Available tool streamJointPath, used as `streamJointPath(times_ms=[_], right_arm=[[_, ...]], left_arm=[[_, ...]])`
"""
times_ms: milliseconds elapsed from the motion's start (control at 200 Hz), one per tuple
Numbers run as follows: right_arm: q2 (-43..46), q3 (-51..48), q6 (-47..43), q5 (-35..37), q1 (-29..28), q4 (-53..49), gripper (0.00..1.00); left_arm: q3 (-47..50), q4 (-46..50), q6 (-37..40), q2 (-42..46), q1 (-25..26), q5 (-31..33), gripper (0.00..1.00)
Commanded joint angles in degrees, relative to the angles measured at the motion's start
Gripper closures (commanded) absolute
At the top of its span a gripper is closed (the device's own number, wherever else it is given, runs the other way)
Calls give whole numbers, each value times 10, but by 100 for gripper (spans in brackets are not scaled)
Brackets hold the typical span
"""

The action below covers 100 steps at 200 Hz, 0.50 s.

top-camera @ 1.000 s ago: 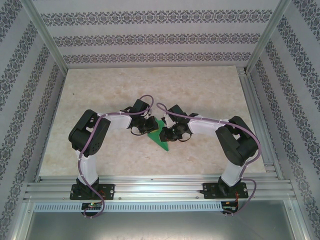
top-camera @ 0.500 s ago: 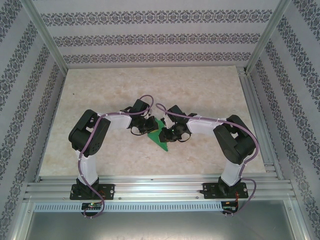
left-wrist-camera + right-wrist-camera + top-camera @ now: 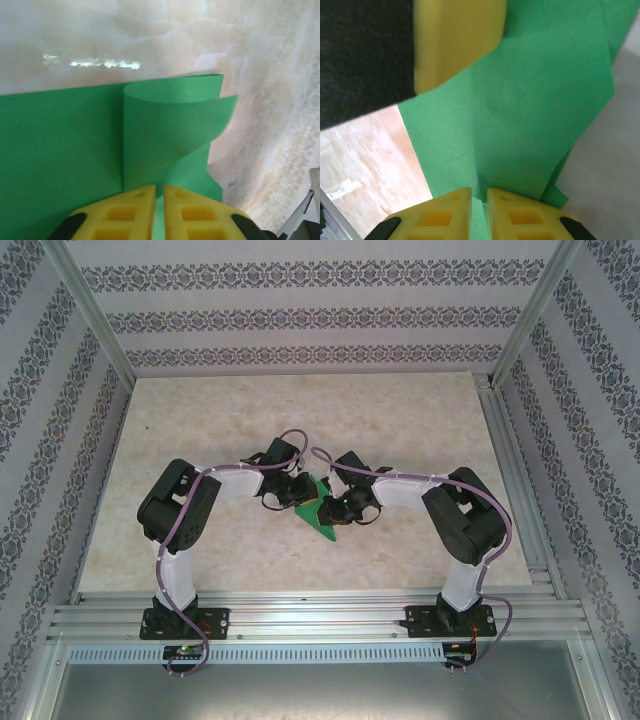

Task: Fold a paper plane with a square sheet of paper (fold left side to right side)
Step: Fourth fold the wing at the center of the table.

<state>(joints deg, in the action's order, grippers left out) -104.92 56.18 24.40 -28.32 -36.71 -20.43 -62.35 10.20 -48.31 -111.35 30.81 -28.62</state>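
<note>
Left pincer (image 3: 158,192): almost together, only a sliver of gap with green in it. Cannot tell whether clamped on the curled flap (image 3: 170,130) or merely loose against it.

Right pincer (image 3: 479,194): still slightly open around a raised ridge of the square sheet of paper (image 3: 322,522), not yet pinching it.

Paper lying mid-worktop (image 3: 300,410), between the two wrists, part-folded, with one flap arched over and not pressed flat. Probably mid-fold, the creasing not yet done.

Risks from here:
- Letting go of the flap too soon and having it spring back open.
- Pulling with both pincers at once and tearing or skewing the thin sheet.
- Pressing down off the edge line and setting a crooked crease.
- Crowding the two pincers, already near each other, into a knock.
</note>
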Motion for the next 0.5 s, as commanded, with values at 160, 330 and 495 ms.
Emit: streamJointPath(times_ms=[160, 330, 495], right_arm=[[-39, -20, 7, 14, -1, -19, 83], [-39, -17, 6, 17, 0, -24, 83], [-36, -11, 2, 20, 0, -31, 83]], left_arm=[[-44, 122, 71, 104, -63, 17, 69], [-25, 127, 82, 160, -73, 1, 77], [62, 11, 21, 164, -34, -43, 89]])
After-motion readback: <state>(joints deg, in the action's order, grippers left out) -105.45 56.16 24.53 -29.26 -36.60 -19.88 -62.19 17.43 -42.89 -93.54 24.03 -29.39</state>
